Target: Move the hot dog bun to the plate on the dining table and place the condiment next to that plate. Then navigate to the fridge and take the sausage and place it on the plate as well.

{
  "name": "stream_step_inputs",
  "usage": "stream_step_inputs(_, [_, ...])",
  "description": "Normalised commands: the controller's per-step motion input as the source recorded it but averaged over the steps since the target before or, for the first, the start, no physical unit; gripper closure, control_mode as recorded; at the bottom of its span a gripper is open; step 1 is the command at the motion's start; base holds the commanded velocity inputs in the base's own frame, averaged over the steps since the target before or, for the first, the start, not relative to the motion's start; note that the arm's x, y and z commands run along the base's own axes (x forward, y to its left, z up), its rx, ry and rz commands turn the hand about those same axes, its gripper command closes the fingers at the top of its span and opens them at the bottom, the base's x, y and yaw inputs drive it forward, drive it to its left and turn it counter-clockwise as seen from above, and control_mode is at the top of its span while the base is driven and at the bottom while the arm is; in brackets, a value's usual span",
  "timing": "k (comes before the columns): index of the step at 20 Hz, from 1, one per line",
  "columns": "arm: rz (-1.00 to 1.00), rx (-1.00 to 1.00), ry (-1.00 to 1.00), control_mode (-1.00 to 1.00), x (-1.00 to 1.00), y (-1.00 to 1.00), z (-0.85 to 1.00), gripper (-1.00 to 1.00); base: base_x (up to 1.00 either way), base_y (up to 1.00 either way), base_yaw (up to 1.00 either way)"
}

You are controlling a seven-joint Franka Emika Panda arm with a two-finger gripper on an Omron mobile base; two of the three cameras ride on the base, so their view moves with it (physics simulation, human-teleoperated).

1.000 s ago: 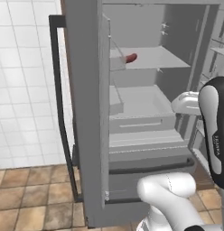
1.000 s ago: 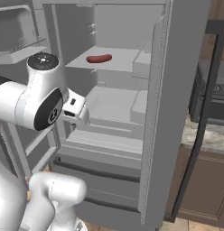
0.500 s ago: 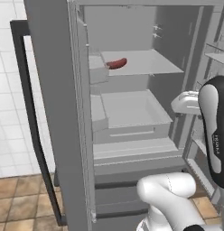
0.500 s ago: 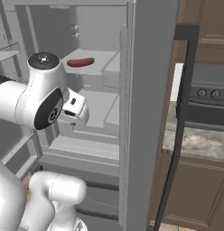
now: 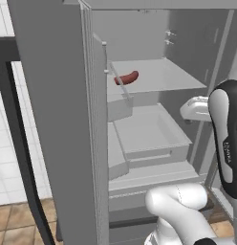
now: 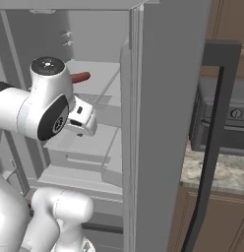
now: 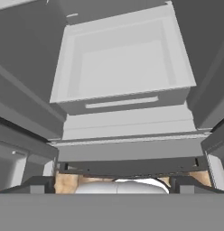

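The small reddish-brown sausage (image 5: 126, 78) lies on the tall grey steel fridge's (image 5: 53, 119) upper shelf, upper centre. The 2-finger gripper (image 7: 111, 181), spread and empty, faces the drawer (image 7: 123, 63) below; reaching up risks clipping the shelf edge.

Fridge (image 5: 154, 43) interior open at front. Shelf (image 5: 161, 76) bare around sausage (image 5: 127, 78). Left approach blocked by open door (image 5: 58, 119); drawer (image 7: 123, 63) unoccupied.

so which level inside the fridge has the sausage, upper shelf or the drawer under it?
The upper shelf: the reddish-brown sausage lies near its left front edge. The open drawer below it looks bare grey inside.
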Motion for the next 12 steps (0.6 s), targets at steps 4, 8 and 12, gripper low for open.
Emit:
stream_step_inputs(4, [0.0,0.0,0.0,1.0,0.0,0.0,0.0,-1.0,0.76,0.36,0.0])
stream_step_inputs(8, [0.0,0.0,0.0,1.0,0.0,0.0,0.0,-1.0,0.87,0.34,0.0])
stream_step_inputs(12, [0.0,0.01,0.0,-1.0,0.86,0.43,0.2,-1.0,0.0,0.0,0.0])
